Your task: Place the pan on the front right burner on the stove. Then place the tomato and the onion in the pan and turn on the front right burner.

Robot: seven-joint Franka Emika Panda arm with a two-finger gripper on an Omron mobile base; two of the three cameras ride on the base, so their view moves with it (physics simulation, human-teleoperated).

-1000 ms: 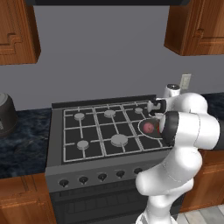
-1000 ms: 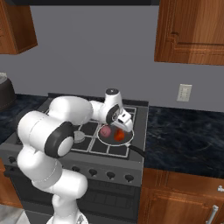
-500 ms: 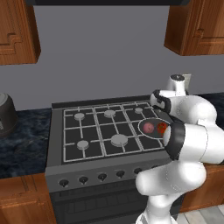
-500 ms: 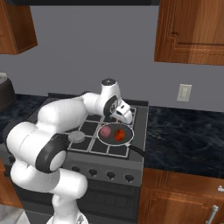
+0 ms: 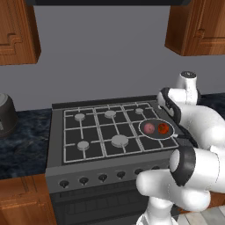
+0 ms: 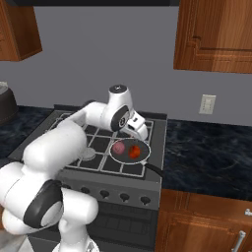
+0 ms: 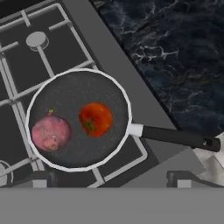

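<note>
no readable text, labels, brands or numbers anywhere

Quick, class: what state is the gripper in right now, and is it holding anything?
Gripper: open, holding nothing; jaws above the pan.

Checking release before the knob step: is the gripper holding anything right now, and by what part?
Nothing is held. The gripper is open above the pan, with the tomato and the onion lying loose inside it.
</note>
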